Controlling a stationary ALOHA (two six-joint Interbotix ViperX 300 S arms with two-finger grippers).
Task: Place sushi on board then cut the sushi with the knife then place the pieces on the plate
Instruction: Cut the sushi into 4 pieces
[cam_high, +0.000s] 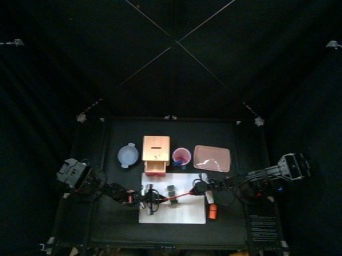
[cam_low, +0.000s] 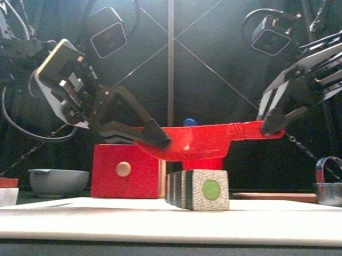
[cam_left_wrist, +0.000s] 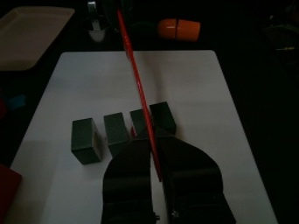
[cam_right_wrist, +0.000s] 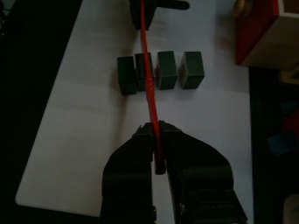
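On the white cutting board (cam_left_wrist: 222, 96), near its middle, the sushi roll (cam_left_wrist: 114, 131) is found as four dark green blocks standing in a row. Narrow gaps are seen between some blocks; whether every one is fully parted cannot be told. The first step, sushi on the board, is judged done.

Cutting is judged to be in hand. The red knife (cam_low: 207, 140) is held level close over the row, though contact with the blocks cannot be told. Its blade is set across the roll and, in the wrist views, lies over a joint toward one end of the row. The knife is gripped at both ends: the left gripper (cam_left_wrist: 156, 156) is clenched on one end and the right gripper (cam_right_wrist: 152, 144) on the other, each with its jaws closed on the red plastic. No block is held by either.

The last step is judged not begun. The pink tray (cam_high: 213, 156), at the back right of the table, is seen bare, with no piece on it. Beside it the red cup (cam_high: 182, 155) is noted; something blue is seen inside it. The wooden box (cam_high: 158, 148) is recorded behind the board, its red drawer front (cam_low: 127, 170) pulled open. The blue-grey bowl (cam_low: 56, 182) stands at the back left, and nothing is seen rising above its rim.
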